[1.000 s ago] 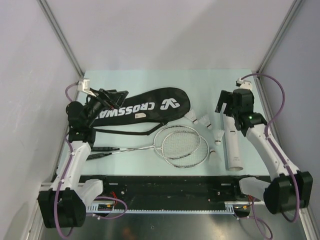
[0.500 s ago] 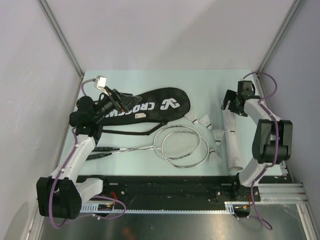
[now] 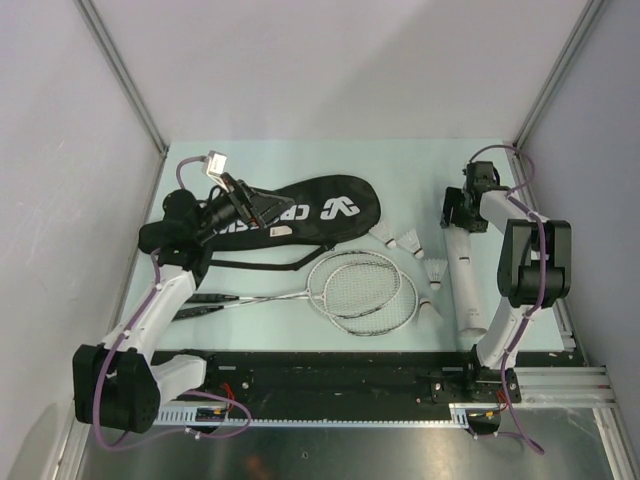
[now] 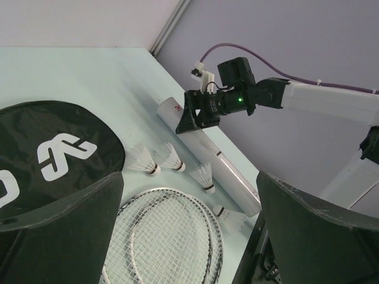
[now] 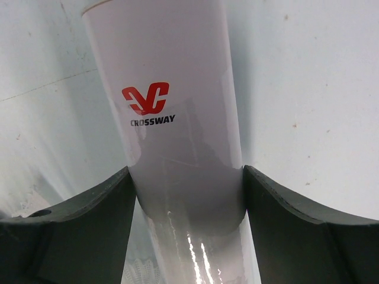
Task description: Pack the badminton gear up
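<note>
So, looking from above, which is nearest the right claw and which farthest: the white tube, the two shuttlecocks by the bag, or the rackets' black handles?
1. white tube: its far end lies between the fingers of the right claw.
2. two shuttlecocks: just left of the tube.
3. black handles: far left, by the other arm.

Quick look round this rig. Everything sits on a pale mint-green tabletop (image 3: 300, 165), matte, with a few tiny specks and scuffs up close. It's boxed in by plain grey-white panels: left wall (image 3: 60, 150), back wall (image 3: 340, 60), right wall (image 3: 610, 130). The right one reads a bit more lilac. Aluminium posts run up the back corners, left post (image 3: 122, 75) and right post (image 3: 560, 70). A black rail (image 3: 330, 362) runs along the near edge, with a brushed grey metal surface (image 3: 350, 450) below it. The light's soft and even, shadows pretty faint.
</note>
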You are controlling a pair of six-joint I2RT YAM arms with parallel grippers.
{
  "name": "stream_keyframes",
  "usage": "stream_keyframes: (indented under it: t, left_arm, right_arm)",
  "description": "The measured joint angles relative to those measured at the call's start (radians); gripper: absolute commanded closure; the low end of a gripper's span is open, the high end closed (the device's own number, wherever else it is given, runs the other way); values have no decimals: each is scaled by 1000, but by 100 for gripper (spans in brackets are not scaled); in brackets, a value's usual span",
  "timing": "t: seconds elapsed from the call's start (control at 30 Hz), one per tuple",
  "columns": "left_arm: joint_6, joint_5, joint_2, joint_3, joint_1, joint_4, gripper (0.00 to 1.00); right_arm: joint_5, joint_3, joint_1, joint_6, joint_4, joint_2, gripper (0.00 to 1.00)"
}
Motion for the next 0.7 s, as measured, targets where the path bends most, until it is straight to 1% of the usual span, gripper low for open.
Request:
stream_keyframes:
  t: [0.07, 0.1, 0.13, 0.2, 0.27, 0.37, 0.43, 0.5, 0.6, 0.7]
  left_arm:
    - [0, 0, 0, 0, -5, 0, 0]
    - [0, 0, 0, 0, -6, 0, 0]
    - [0, 1, 0, 0, -8, 0, 0]
    - [0, 2, 3, 0, -11, 0, 0]
    - [0, 3, 8, 0, -14, 0, 0]
    - [0, 3, 12, 0, -19, 0, 0]
    - [0, 9, 12, 0, -23, 0, 0]
    - [0, 13, 13, 2, -29, 0, 2]
    - [1, 21, 16, 7, -43, 0, 3]
    - [1, 30, 27, 16, -58, 0, 3]
  right_arm:
    - [5, 5, 10, -17, 2, 3, 49]
    - [8, 6, 16, -27, 5, 4, 56]
    - [13, 6, 23, -37, 7, 4, 58]
    - [24, 6, 35, -54, 8, 4, 62]
    - [52, 6, 55, -67, 8, 3, 64]
    - [136, 6, 98, -101, 8, -14, 68]
    - [211, 5, 147, -136, 8, -62, 72]
    - [273, 6, 203, -169, 15, -136, 74]
    - [339, 31, 290, -219, 19, -279, 73]
    - [370, 90, 362, -252, 23, -387, 73]
